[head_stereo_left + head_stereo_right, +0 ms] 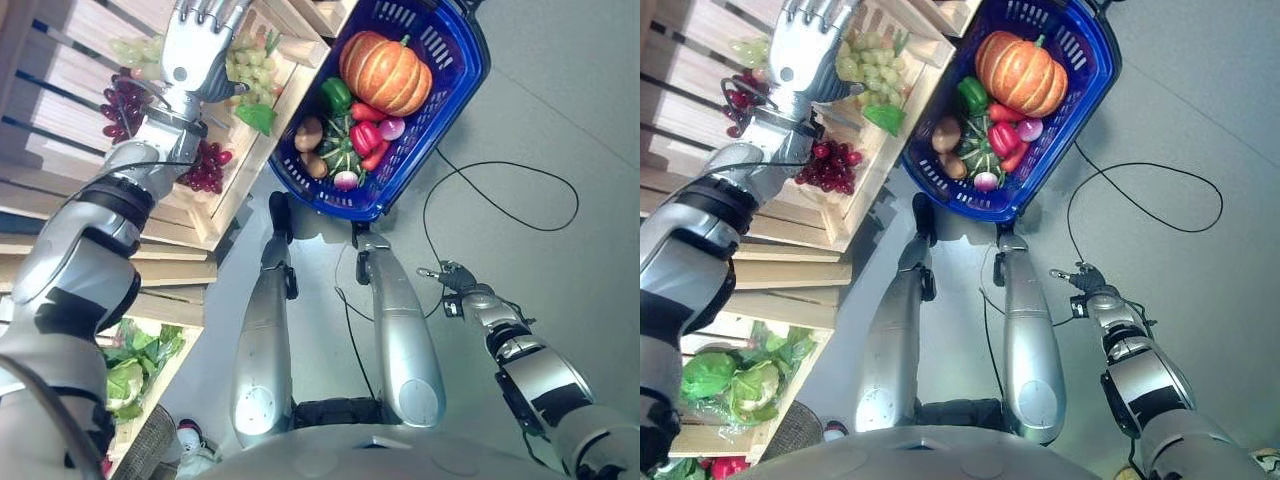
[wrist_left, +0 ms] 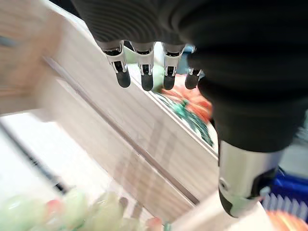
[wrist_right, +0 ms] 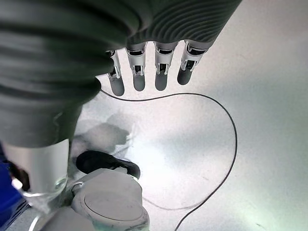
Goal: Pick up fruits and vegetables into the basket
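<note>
Several pieces of produce already lie in the blue plastic basket (image 1: 455, 75) that stands on the grey floor (image 1: 560, 120) in front of the robot: a ribbed orange pumpkin (image 1: 385, 72), a green bell pepper (image 1: 336, 95), red peppers (image 1: 364, 135), brown potatoes (image 1: 309, 134) and small pink-and-white radishes (image 1: 346, 179). The basket sits just beside the pale wooden crate shelf (image 1: 240, 175) on the robot's left.

The left robot hand (image 1: 196, 45) reaches up over the upper crate, with its fingers straight and relaxed and nothing in them; the left wrist view shows the dark fingertips (image 2: 147, 82) hanging free above the wooden slats. Directly under and beside it lies a bunch of pale green grapes (image 1: 252, 62), with a green leaf (image 1: 258, 118) at the crate's edge. Two bunches of dark red grapes (image 1: 206, 168) lie nearer along the same crate, and a lower shelf compartment holds leafy green vegetables (image 1: 130, 375).

The right robot hand (image 1: 452, 276) hangs low at the robot's right side over the floor, well apart from basket and shelf; its wrist view shows its fingers (image 3: 139, 79) straight and empty.

The step in hand looks like the reach for the next fruit, most likely the green grapes. The next move calls for lowering the left robot hand onto the bunch, curling fingers and thumb round it without crushing the loose berries, then lifting clear of the crate wall and carrying it right to the basket.
</note>
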Robot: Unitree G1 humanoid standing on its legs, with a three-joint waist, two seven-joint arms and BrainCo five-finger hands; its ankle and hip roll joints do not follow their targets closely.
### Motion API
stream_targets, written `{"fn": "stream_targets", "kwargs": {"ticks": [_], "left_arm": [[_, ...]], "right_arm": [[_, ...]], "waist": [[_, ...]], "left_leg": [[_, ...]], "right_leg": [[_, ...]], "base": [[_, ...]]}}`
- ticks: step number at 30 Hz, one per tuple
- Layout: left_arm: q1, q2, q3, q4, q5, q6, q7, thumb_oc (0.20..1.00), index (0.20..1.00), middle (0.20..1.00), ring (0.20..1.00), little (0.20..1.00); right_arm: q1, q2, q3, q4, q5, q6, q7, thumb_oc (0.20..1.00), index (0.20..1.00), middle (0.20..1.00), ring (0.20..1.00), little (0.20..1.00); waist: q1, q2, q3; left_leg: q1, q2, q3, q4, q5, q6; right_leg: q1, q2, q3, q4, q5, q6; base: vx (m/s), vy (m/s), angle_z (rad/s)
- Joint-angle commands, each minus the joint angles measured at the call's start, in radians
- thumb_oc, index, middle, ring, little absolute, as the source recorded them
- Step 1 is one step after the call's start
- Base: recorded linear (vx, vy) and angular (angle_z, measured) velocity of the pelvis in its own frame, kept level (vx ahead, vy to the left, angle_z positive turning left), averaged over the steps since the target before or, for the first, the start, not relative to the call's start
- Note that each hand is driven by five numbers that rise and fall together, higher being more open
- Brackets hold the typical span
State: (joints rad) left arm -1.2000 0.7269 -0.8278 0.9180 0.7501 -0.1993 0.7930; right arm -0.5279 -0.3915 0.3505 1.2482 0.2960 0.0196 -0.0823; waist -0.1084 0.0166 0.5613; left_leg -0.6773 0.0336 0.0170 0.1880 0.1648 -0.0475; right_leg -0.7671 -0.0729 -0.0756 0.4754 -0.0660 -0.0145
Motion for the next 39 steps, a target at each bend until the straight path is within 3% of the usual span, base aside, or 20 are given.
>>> {"fn": "stream_targets", "kwargs": {"ticks": [1,10,23,30,39], "left_arm": [[-0.067,0.044,0.005,0.015,0.062,-0.002,-0.025,1.000,1.000,1.000,1.000,1.000],[-0.147,0.016,-0.105,0.095,0.114,0.003,-0.210,1.000,1.000,1.000,1.000,1.000],[-0.146,0.015,-0.123,0.196,0.125,0.049,-0.414,1.000,1.000,1.000,1.000,1.000],[-0.116,0.025,-0.103,0.230,0.129,0.127,-0.414,1.000,1.000,1.000,1.000,1.000],[-0.096,0.025,-0.068,0.281,0.195,0.217,-0.326,1.000,1.000,1.000,1.000,1.000]], "right_arm": [[0.027,-0.048,0.020,-0.007,0.023,0.023,-0.005,1.000,1.000,1.000,1.000,1.000],[-0.022,-0.056,0.033,-0.007,0.024,0.039,-0.002,1.000,1.000,1.000,1.000,1.000],[-0.042,-0.067,0.045,-0.017,0.039,0.046,-0.007,1.000,1.000,1.000,1.000,1.000],[-0.037,-0.074,0.048,-0.029,0.043,0.046,-0.008,1.000,1.000,1.000,1.000,1.000],[-0.049,-0.085,0.057,-0.038,0.052,0.046,-0.004,1.000,1.000,1.000,1.000,1.000]], "waist": [[0.002,-0.014,-0.041],[-0.022,-0.011,-0.041],[-0.030,-0.014,-0.041],[-0.029,-0.018,-0.041],[-0.025,-0.022,-0.041]], "left_leg": [[-0.053,0.006,0.023,0.203,-0.171,-0.010],[-0.087,0.009,0.029,0.218,-0.170,-0.015],[-0.130,0.008,0.027,0.226,-0.160,-0.017],[-0.148,0.007,0.022,0.228,-0.156,-0.018],[-0.178,0.003,0.017,0.231,-0.151,-0.017]], "right_leg": [[0.007,0.012,0.019,-0.085,0.078,0.081],[-0.032,0.016,0.033,-0.079,0.085,0.082],[-0.074,0.023,0.039,-0.083,0.096,0.083],[-0.089,0.024,0.040,-0.086,0.101,0.083],[-0.116,0.024,0.038,-0.087,0.108,0.085]], "base": [[0.00,0.032,-0.06],[0.00,0.012,-0.03],[0.00,0.000,0.00],[0.00,0.000,0.00],[0.00,0.024,0.01]]}}
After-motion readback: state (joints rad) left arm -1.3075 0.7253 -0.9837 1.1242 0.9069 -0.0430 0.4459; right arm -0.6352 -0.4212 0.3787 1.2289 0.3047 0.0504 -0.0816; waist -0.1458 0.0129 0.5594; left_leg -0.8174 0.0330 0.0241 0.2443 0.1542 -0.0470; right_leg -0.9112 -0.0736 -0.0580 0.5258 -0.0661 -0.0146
